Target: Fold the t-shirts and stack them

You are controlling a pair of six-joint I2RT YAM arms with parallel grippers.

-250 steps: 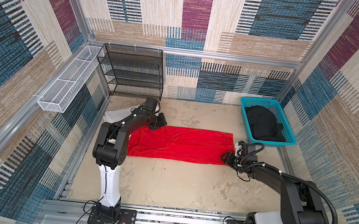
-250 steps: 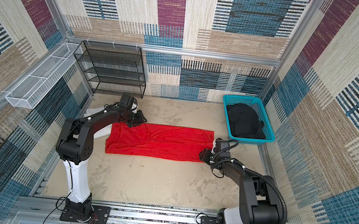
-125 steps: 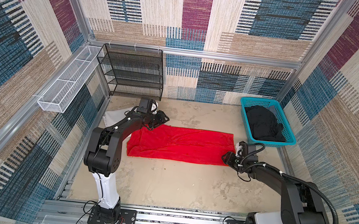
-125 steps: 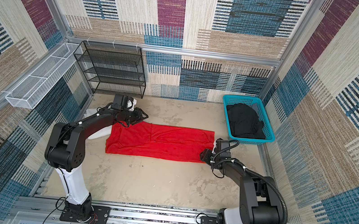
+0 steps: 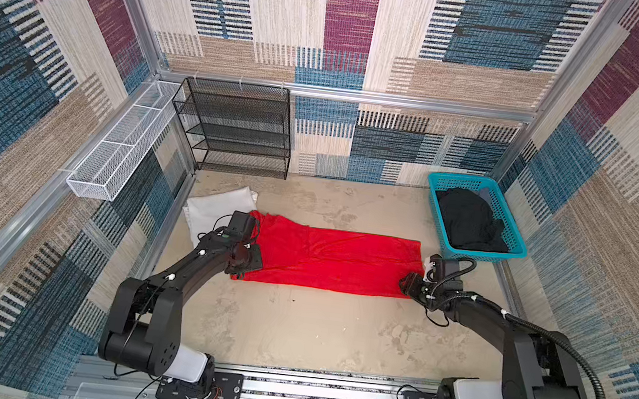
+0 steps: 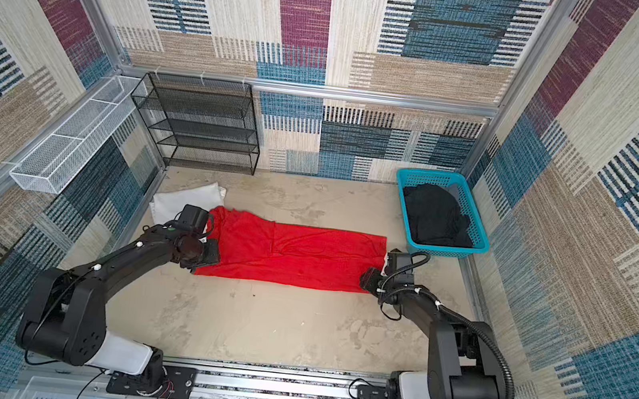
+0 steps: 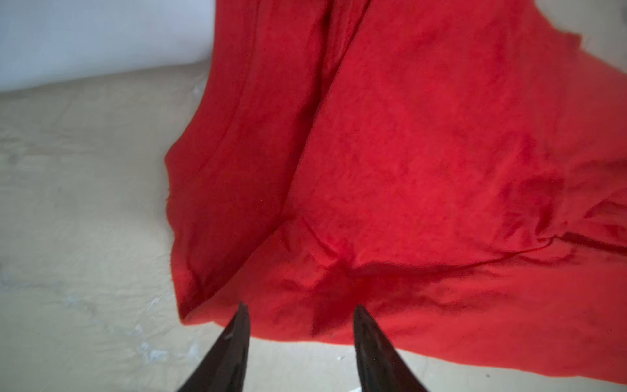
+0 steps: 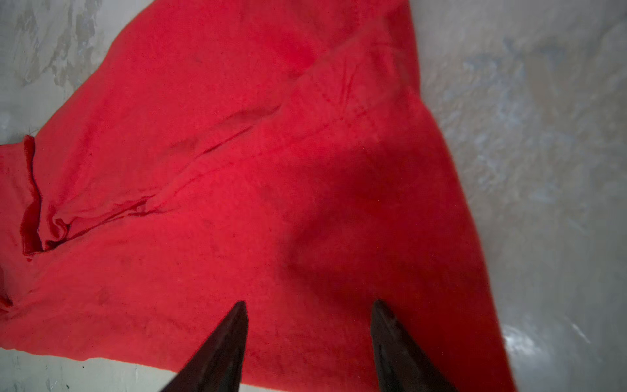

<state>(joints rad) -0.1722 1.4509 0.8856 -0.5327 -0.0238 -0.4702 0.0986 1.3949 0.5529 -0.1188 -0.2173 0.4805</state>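
**A:** Starting at your left, where do the shirts lie?

**B:** Your white t-shirt (image 5: 218,209) lies folded at the far left of the desk (image 5: 312,334), in front of the black wire rack (image 5: 235,126). It sits just beside the left end of the red t-shirt (image 5: 335,259). The red one is folded into a long strip that runs left to right across the middle of the desk. It lies flat, with a few creases near its left end.

**A:** And your left pincer?

**B:** You find the left pincer (image 7: 298,307) at the near left corner of that strip. Its jaws stand apart and released, with nothing between them. The dark fingertips (image 7: 239,325) sit at the red hem. You cannot tell from these views whether they touch the cloth.

**A:** What about the right side?

**B:** Your right pincer (image 8: 308,302) sits at the right end of the red strip, near its front corner. Its jaws are parted too and grasp nothing, and the red cloth lies smooth under the gap. Beyond it, in the far right corner, your black t-shirt (image 5: 468,222) lies bunched inside the teal basket (image 5: 478,253), well apart from both pincers.
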